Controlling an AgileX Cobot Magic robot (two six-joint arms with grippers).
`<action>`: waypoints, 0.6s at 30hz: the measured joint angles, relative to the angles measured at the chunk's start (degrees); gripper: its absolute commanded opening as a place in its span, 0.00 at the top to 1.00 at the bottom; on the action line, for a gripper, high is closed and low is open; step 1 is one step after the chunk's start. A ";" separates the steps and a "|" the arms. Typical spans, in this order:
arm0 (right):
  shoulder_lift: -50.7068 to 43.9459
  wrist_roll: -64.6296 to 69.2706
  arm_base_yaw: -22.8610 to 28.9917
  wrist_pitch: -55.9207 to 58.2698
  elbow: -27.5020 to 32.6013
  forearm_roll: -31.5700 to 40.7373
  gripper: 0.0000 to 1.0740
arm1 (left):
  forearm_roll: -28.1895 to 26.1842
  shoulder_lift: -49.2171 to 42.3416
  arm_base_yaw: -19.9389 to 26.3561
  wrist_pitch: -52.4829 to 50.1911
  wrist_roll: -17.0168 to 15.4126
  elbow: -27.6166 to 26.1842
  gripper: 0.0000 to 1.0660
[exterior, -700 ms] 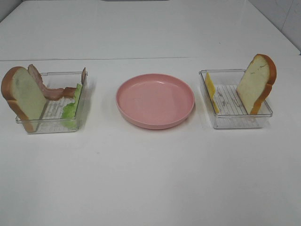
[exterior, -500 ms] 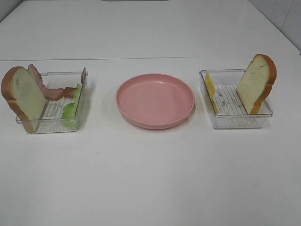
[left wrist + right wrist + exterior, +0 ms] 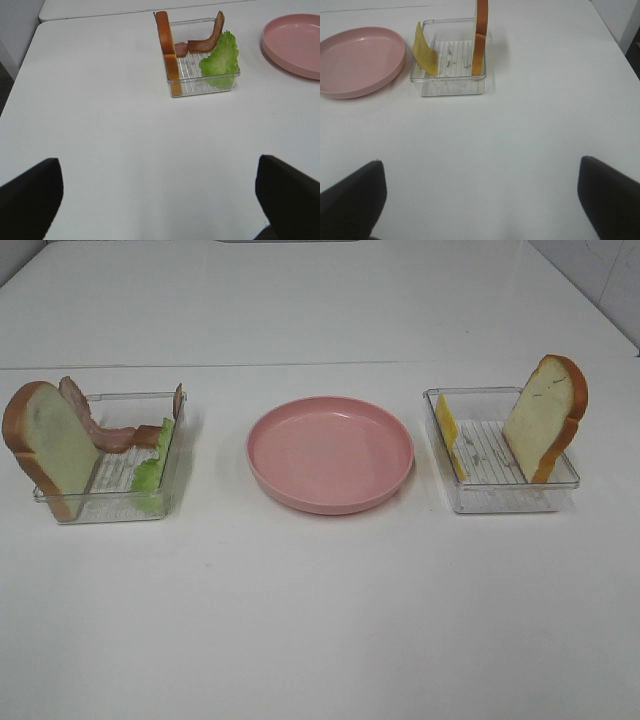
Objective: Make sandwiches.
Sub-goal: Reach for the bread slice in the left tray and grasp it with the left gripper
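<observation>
White desk (image 3: 320,620) with three things in a row.

In the middle, a pink plate (image 3: 330,506).

On the left, the left tray (image 3: 110,505), made of clear plastic. At its left end, the left bread slice (image 3: 45,445), standing up and leaning a bit. Just right of it, toward the far side, brown bacon strips (image 3: 105,432), bent over. Along the tray's right wall, the green lettuce leaf (image 3: 152,470), standing on edge.

On the right, the right tray (image 3: 500,500), clear too. Against its left wall, the yellow cheese slice (image 3: 447,430), tilted. At its right end, the right bread slice (image 3: 545,418), up on edge and leaning.

No sandwich stacked yet, with every part in a tray.

Left gripper (image 3: 160,200) over bare desk on the near side of the left tray, jaws wide apart, holding nothing. Right gripper (image 3: 480,200) over bare desk on the near side of the right tray, jaws wide apart, holding nothing.
</observation>
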 measured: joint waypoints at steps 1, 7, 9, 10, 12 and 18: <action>0.00 0.00 0.00 0.00 0.00 0.00 0.08 | 0.00 0.00 0.00 0.00 0.00 0.00 0.05; 0.00 0.00 0.00 0.00 0.00 0.00 0.08 | 0.11 0.00 0.00 0.00 -0.63 0.00 0.05; 0.00 0.00 0.00 0.00 0.00 0.00 0.08 | 1.66 2.23 0.00 0.23 -0.97 -0.06 0.05; 0.00 0.00 0.00 0.00 0.00 0.00 0.08 | 1.66 2.23 0.00 0.23 -0.97 -0.06 0.05; 0.00 0.00 0.00 0.00 0.00 0.00 0.08 | 4.53 10.89 0.00 2.06 -1.15 -2.86 0.05; 0.00 0.00 0.00 0.00 0.00 0.00 0.08 | 5.33 20.40 0.00 2.86 -1.20 -8.42 0.05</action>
